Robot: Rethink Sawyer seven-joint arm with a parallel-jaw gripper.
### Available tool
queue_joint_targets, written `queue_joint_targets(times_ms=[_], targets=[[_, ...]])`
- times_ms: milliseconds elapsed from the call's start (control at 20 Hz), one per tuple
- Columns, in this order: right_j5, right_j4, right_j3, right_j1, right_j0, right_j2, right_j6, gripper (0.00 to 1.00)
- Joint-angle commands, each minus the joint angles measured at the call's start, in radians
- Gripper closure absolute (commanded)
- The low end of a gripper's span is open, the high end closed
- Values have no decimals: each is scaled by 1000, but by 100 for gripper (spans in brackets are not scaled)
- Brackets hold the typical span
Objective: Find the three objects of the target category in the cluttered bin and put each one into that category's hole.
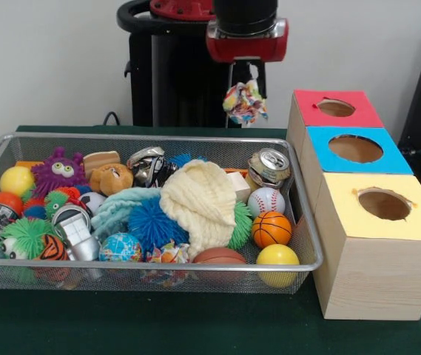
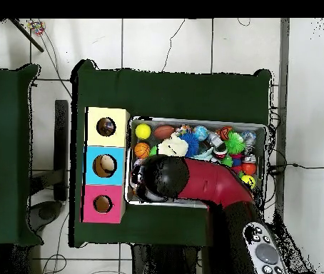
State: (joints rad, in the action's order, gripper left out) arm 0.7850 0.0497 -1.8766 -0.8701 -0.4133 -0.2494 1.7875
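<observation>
1. The gripper (image 1: 245, 87) hangs from the red and black arm above the far rim of the bin (image 1: 151, 137), clamped on a crumpled ball of colourful paper that dangles clear of the clutter.
2. The landmark is the yellow-topped box (image 1: 376, 251), nearest the camera of three boxes in a row beside the bin.
3. The target hole (image 1: 384, 204) is cut in that box's top; the paper ball is well apart from it, beyond the blue and red boxes.
4. To do this step well, I judge the arm should carry the paper ball high over the blue box, centre it above the yellow hole, then let go only once it hangs straight.
5. Counted: one gripper, one held paper ball, three boxes with one hole each.
6. A second colourful paper ball seems to lie at the bin's near edge; a third I cannot find.
</observation>
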Motion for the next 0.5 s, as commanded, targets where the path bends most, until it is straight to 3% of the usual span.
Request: queue_joint_targets(times_ms=[50,300,500], targets=[[145,-43,123,-55,47,11,176,100],[49,22,220,-12,99,82,228,100],[57,18,302,35,147,116,262,100]])
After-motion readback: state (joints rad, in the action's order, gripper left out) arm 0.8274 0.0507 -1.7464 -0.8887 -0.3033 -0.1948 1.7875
